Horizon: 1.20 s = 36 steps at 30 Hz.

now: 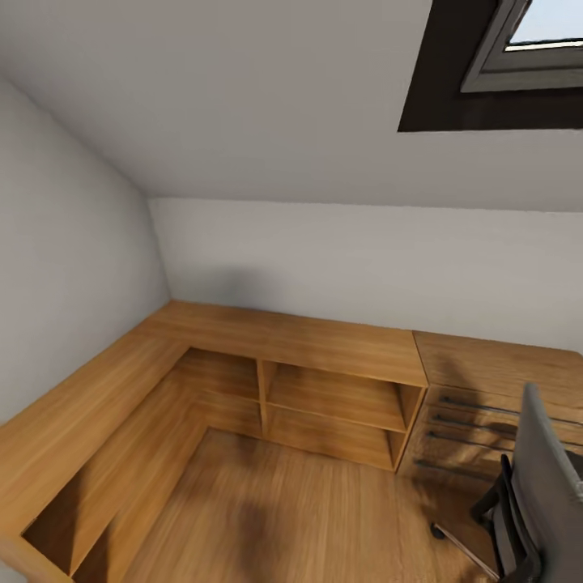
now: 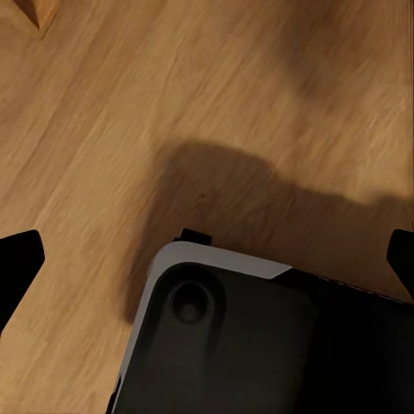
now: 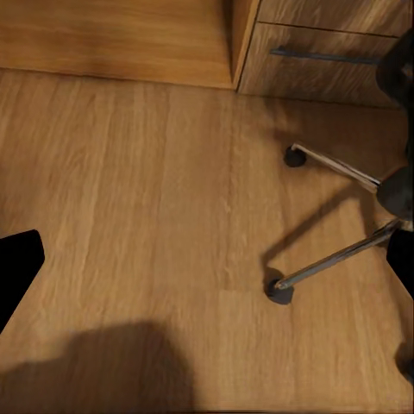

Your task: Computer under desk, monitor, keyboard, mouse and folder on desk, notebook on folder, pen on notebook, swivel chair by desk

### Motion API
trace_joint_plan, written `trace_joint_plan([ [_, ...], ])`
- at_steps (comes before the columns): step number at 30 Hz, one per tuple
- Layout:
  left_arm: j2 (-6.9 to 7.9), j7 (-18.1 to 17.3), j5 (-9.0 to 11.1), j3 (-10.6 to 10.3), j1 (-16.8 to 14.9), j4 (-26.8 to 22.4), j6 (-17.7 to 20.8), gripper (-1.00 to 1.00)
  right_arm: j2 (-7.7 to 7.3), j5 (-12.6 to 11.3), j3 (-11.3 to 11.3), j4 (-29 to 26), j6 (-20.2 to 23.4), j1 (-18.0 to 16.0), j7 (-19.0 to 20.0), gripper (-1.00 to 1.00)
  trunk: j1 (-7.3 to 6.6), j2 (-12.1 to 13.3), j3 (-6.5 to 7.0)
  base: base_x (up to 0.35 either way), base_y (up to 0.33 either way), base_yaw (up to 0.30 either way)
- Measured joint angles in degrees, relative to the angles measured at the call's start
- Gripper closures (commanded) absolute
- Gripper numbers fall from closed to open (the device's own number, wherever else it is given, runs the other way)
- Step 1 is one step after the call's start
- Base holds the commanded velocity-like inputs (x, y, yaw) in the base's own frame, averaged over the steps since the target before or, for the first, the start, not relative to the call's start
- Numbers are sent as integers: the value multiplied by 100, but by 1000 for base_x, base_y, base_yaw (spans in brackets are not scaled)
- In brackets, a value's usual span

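Observation:
The grey swivel chair (image 1: 541,486) stands at the lower right of the head view, its back toward me; whatever lies on its seat is hidden. Its chrome legs and black casters (image 3: 332,259) rest on the floor in the right wrist view. A bare L-shaped wooden desk top (image 1: 324,340) wraps the room's corner. My left gripper (image 2: 207,263) hangs open over the floor and my own base. My right gripper (image 3: 207,272) is open above the floor beside the chair legs. Computer, monitor, keyboard, mouse, folder, notebook and pen are out of view.
Open shelves (image 1: 332,405) sit under the desk top, with a drawer unit (image 1: 474,421) to their right, just behind the chair. A skylight (image 1: 518,48) is set in the sloped ceiling. My dark base (image 2: 259,345) rests on the wooden floor (image 1: 275,518).

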Motion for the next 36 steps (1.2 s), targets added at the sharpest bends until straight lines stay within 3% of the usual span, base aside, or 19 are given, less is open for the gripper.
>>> trace_joint_plan([
  [9, 0, 0, 0, 0, 0, 1, 0, -100, 0, 1, 0, 0, 0, 0, 19, -100, 0, 0, -1, 14, 17, -294],
  [28, -15, -13, -14, -19, 0, 4, 0, -100, 0, 0, 1, 0, 0, 0, 24, -100, -3, -1, -2, 298, 85, -296],
  [36, -1, -21, -3, -4, 0, 5, 20, -100, 0, 0, 1, 0, 2, 0, 25, -100, 0, 0, 3, 70, 139, -296],
])
